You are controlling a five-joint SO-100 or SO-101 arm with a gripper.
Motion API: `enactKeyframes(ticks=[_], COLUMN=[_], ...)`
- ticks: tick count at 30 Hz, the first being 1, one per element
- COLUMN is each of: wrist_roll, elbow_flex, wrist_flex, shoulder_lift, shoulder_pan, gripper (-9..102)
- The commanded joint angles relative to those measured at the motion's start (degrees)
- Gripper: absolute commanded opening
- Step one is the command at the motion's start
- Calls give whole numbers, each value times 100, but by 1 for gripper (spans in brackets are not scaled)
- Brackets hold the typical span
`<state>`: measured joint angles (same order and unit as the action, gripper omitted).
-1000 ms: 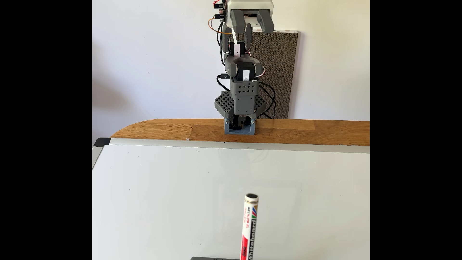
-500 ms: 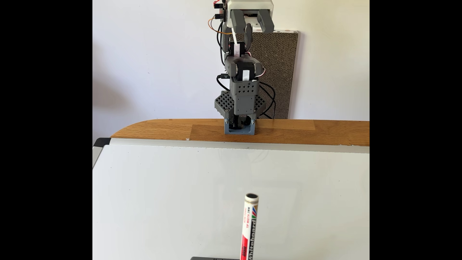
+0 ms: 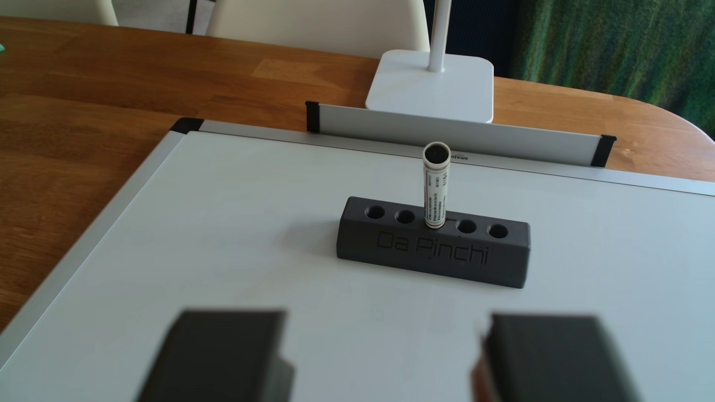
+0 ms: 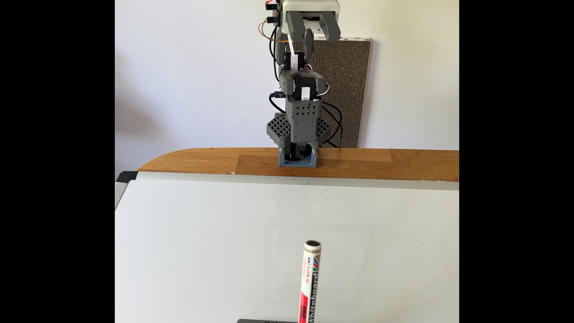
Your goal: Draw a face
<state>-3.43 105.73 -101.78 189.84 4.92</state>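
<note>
A whiteboard marker (image 3: 435, 189) stands upright in the middle hole of a dark grey block (image 3: 433, 251) engraved "Da Pinchi", which rests on the whiteboard (image 3: 232, 232). My gripper (image 3: 387, 359) is open, its two blurred dark fingers (image 3: 228, 355) low in the other view, short of the block, with nothing between them. In the fixed view the gripper (image 4: 312, 31) is raised high above the arm's base (image 4: 298, 158), far from the marker (image 4: 310, 279); the block (image 4: 264, 320) peeks in at the bottom edge. The face is out of view.
The whiteboard (image 4: 217, 233) lies on a wooden table (image 3: 77, 116). Beyond its pen tray (image 3: 456, 137) stands a white stand's base (image 3: 429, 85). A brown corrugated panel (image 4: 344, 93) leans on the wall behind the arm.
</note>
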Motion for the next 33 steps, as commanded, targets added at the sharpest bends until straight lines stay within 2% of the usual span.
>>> enactKeyframes(ticks=[1, 9, 15, 25, 33], wrist_roll=[-26, -26, -202, -369, -589], elbow_flex=[-431, -2057, -3419, -4491, -4755], wrist_flex=[844, 2153, 2347, 2988, 3190], shoulder_lift=[-791, -4482, -6776, -9176, -10248], shoulder_pan=[-9, -9, -9, -483, -615], gripper=[93, 93, 93, 93, 93])
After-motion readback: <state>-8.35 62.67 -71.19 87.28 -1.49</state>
